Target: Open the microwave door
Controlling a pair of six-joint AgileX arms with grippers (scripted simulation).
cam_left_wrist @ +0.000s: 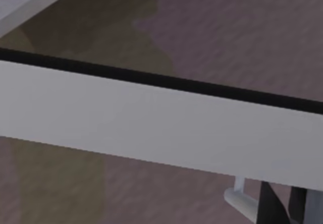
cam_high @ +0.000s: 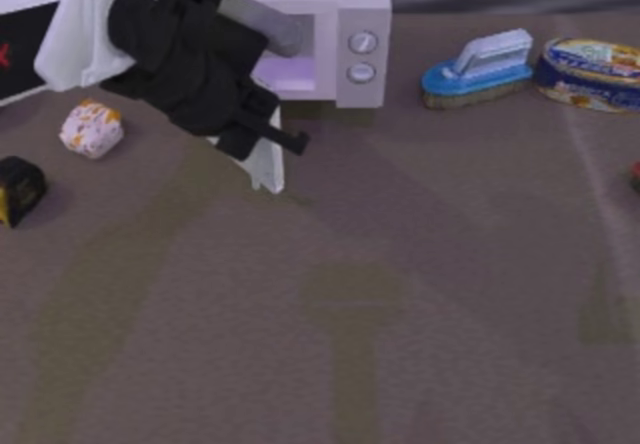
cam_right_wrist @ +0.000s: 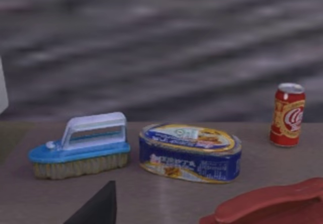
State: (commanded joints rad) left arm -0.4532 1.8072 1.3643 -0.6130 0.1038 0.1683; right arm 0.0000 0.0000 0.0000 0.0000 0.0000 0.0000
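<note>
The white microwave (cam_high: 345,4) stands at the back middle of the table, two silver knobs (cam_high: 362,56) on its front panel. The microwave door (cam_high: 268,169) is swung out toward the front, and the violet-lit cavity (cam_high: 292,69) is exposed. My left gripper (cam_high: 283,140) sits at the door's free edge. In the left wrist view the door (cam_left_wrist: 161,123) fills the frame as a white band. Its grey handle (cam_left_wrist: 241,202) runs between the dark fingers (cam_left_wrist: 272,210), which are shut on it. Of my right gripper (cam_right_wrist: 98,206) only a dark tip shows in the right wrist view, at the bottom left.
A blue scrub brush (cam_high: 478,69) and an oval blue tin (cam_high: 590,72) lie at the back right. A red soda can (cam_right_wrist: 287,115) stands beyond them, and a red object (cam_right_wrist: 272,206) lies close to the right wrist. A white-orange packet (cam_high: 92,129) and a black-yellow tape measure (cam_high: 18,189) lie at the left.
</note>
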